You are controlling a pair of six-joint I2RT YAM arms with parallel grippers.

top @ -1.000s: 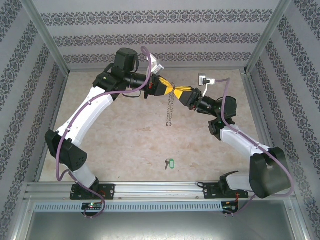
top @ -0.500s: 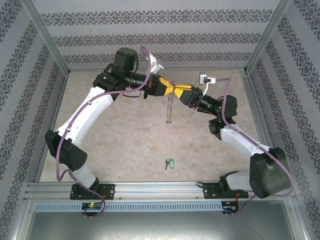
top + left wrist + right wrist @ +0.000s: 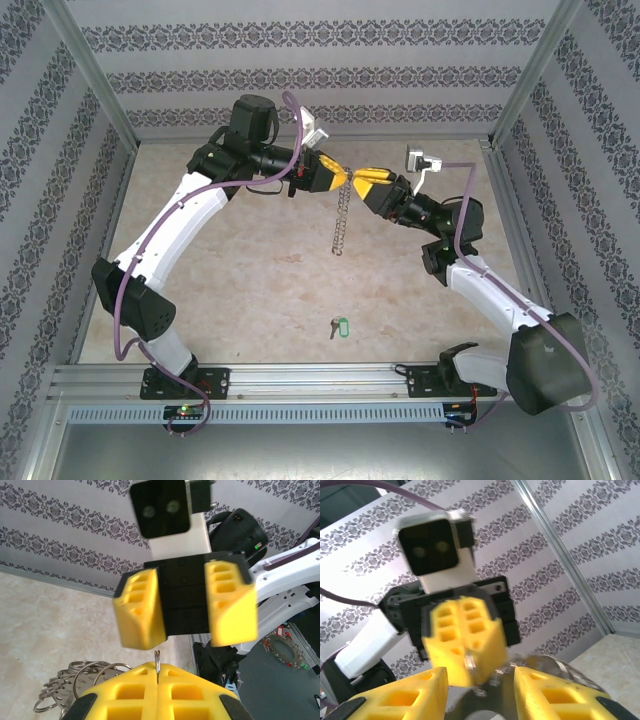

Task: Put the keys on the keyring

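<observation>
The left gripper [image 3: 340, 176] is fully closed on the keyring [image 3: 341, 218], pinching the thin wire loop between its yellow fingers [image 3: 125, 700]. In the left wrist view the wire stands up from the seam where the two fingers meet, and the strung metal pieces bunch below and to the left. The loop hangs straight down from this grip over the far half of the table [image 3: 240, 280], its pieces gathered into a narrow, chain-like column; whether its lower end touches the surface cannot be told. The right gripper [image 3: 362, 180] faces the left one tip to tip, just beside it, with its jaws partly apart and nothing held between them. The keys [image 3: 338, 326], a silvery key joined to a green tag, lie flat on the table near the front rail [image 3: 300, 378], between the two arm bases and well apart from both grippers and the hanging loop. The right forearm [image 3: 490, 285] runs to the right of the keys, and the left arm [image 3: 170, 230] curves along the left side. Patterned walls [image 3: 320, 70] enclose the table on three sides.
</observation>
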